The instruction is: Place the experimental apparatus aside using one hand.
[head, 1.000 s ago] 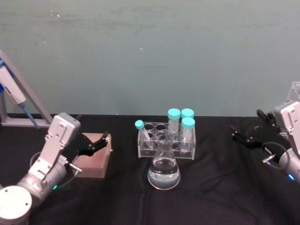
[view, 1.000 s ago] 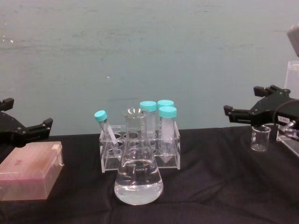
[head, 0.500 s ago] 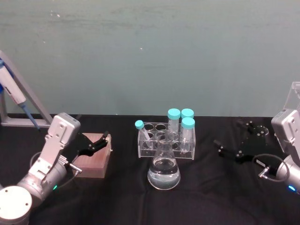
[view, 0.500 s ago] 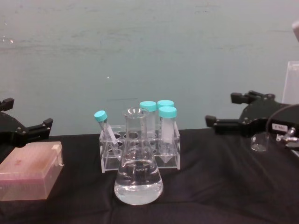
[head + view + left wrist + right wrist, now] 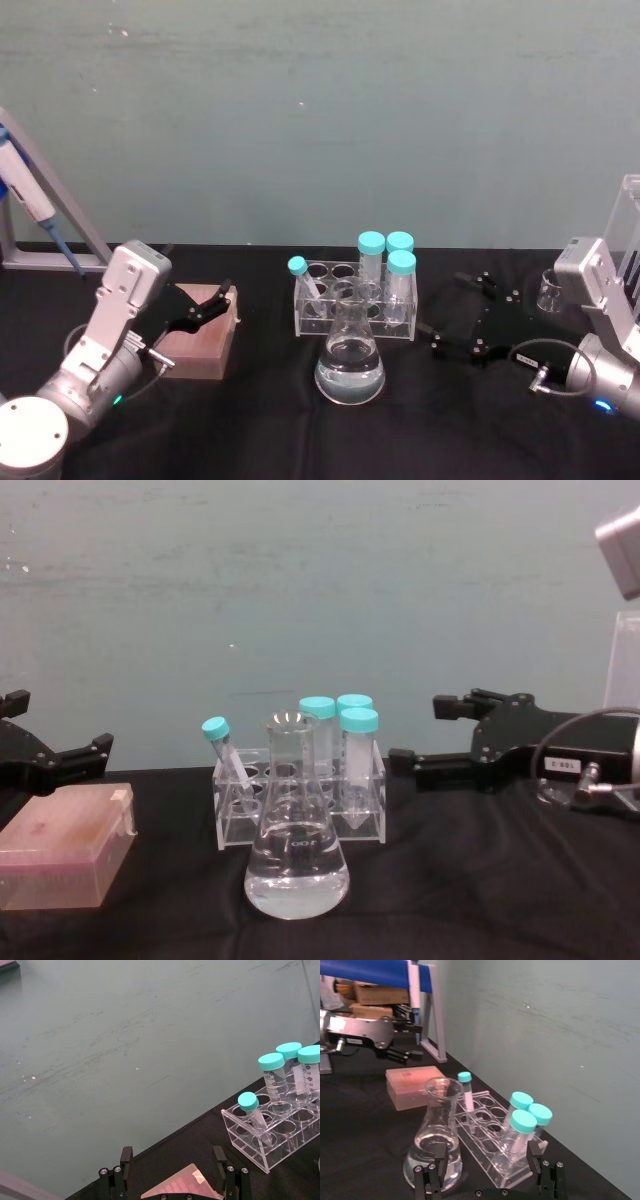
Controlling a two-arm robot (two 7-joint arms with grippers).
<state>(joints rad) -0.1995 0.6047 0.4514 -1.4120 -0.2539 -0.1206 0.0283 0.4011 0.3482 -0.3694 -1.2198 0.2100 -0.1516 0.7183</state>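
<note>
The clear conical flask [image 5: 350,365] holding water stands mid-table, in front of a clear rack [image 5: 318,308] of teal-capped tubes. A small glass beaker [image 5: 549,290] and a tall acrylic stand [image 5: 630,225] sit at the far right. My right gripper [image 5: 448,312] is open just right of the rack, well above the black cloth and touching nothing. In the right wrist view its fingers [image 5: 437,1160] frame the flask [image 5: 434,1135] and rack [image 5: 506,1167]. In the chest view this gripper [image 5: 417,730] hangs beside the rack [image 5: 232,825]. My left gripper [image 5: 222,298] rests open over a pink box [image 5: 200,340].
A blue-and-white pipette on a grey sloped stand [image 5: 40,200] sits at the far left. The pink box [image 5: 65,855] lies left of the flask [image 5: 296,860]. Black cloth between the rack and the beaker is partly covered by my right arm. A teal wall closes the back.
My right gripper has swung left, away from the beaker and toward the rack and flask, staying open. The left arm and the labware have not moved.
</note>
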